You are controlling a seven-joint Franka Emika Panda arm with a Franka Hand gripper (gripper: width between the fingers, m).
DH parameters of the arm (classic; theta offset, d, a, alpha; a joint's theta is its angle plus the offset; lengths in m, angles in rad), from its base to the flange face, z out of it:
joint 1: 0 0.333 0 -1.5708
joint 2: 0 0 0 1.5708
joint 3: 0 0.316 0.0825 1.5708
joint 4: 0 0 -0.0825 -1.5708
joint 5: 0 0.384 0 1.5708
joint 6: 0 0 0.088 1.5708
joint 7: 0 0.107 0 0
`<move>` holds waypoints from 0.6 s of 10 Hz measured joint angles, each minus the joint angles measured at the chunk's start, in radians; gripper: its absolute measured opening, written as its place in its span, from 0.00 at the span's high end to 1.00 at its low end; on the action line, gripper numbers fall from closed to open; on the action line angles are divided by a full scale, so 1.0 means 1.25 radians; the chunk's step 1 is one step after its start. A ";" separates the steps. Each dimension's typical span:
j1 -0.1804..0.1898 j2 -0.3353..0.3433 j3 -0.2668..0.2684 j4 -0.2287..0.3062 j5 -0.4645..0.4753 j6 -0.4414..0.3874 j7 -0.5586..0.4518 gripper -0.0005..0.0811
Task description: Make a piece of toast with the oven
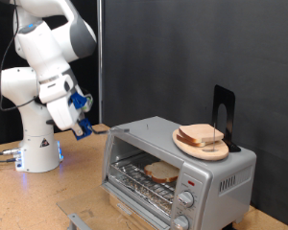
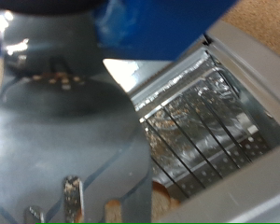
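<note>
One slice, the toast (image 1: 162, 172), already lies flat on the wire rack (image 1: 144, 177) inside the oven (image 1: 178, 163), whose door (image 1: 134, 203) hangs open. More slices sit on the plate (image 1: 204, 146) on the oven's top. The gripper (image 1: 84, 126) hangs off the oven's exterior-view left, gripping a metal spatula. Toast is likely light, stiff yet crumbly: best pinched gently by the crust edge.
</note>
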 joint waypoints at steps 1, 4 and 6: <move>-0.002 -0.022 0.000 0.000 -0.003 -0.017 0.009 0.42; 0.000 -0.029 0.000 -0.003 0.013 -0.022 0.001 0.42; 0.031 -0.035 0.000 0.006 0.077 -0.028 -0.043 0.42</move>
